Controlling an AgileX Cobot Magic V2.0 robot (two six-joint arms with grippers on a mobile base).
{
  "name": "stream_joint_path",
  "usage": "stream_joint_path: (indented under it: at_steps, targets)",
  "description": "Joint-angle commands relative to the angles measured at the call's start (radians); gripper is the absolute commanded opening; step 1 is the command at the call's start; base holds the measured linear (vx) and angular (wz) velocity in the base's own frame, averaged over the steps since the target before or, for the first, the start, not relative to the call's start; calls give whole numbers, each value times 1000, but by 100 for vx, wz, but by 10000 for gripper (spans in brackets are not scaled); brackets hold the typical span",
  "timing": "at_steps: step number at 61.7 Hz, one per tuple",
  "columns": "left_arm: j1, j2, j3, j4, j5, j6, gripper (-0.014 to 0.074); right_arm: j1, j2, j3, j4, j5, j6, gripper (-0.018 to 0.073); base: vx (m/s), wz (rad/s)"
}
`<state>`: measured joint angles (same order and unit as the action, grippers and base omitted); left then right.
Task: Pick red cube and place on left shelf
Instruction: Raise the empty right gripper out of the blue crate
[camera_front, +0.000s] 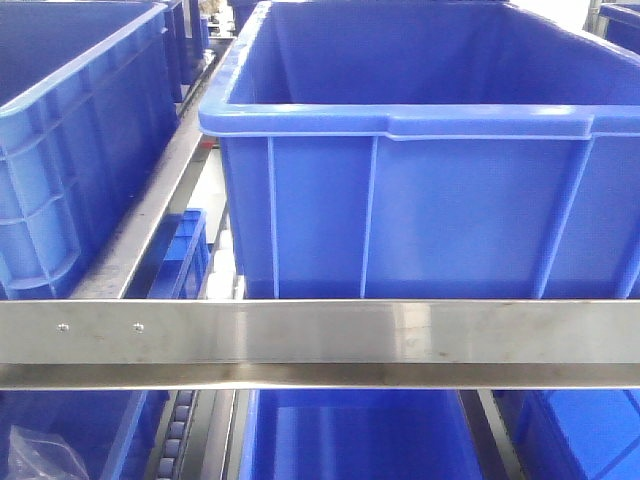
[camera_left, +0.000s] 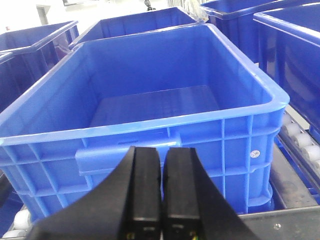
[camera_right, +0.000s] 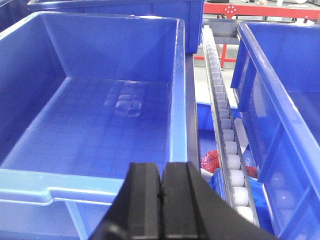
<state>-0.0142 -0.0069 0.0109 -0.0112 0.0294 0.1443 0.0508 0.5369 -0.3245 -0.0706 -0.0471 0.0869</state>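
Before both closed claws (camera_left: 160, 200), shelf crates (camera_left: 150, 125).

The front-facing view sits close, level with the left shelf's (camera_front: 320, 335) steel rail, facing a blue crate (camera_front: 420, 200) at 12 o'clock. Each wrist view looks forward and down over its own closed gripper at 6 o'clock, left gripper (camera_left: 161, 200), right gripper (camera_right: 161, 205), into nearby crates. All share the rack.

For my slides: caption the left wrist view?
Shut left hand facing an empty blue crate on the shelf.
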Motion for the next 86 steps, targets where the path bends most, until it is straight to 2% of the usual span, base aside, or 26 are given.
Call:
stream_joint_path:
  at_steps: [1,19,44,55,86]
  targets:
    - [-7,0,22,-5,-90,1,106,-6,0,-28,-9,-83,-2,56,0,0]
    - [-7,0,22,-5,-90,1,106,-8,-89,12,-12,-82,-3,56,0,0]
    - [-7,0,22,-5,-90,1,106,-9,-573,322,-12,-60,-1,56,0,0]
    - [-7,0,22,-5,-90,1,106,-8,-566,329,-9,-5,-1,56,0,0]
    - [-7,0,22,-5,-90,1,106,-8,-565,329,-2,-1,-1,56,0,1]
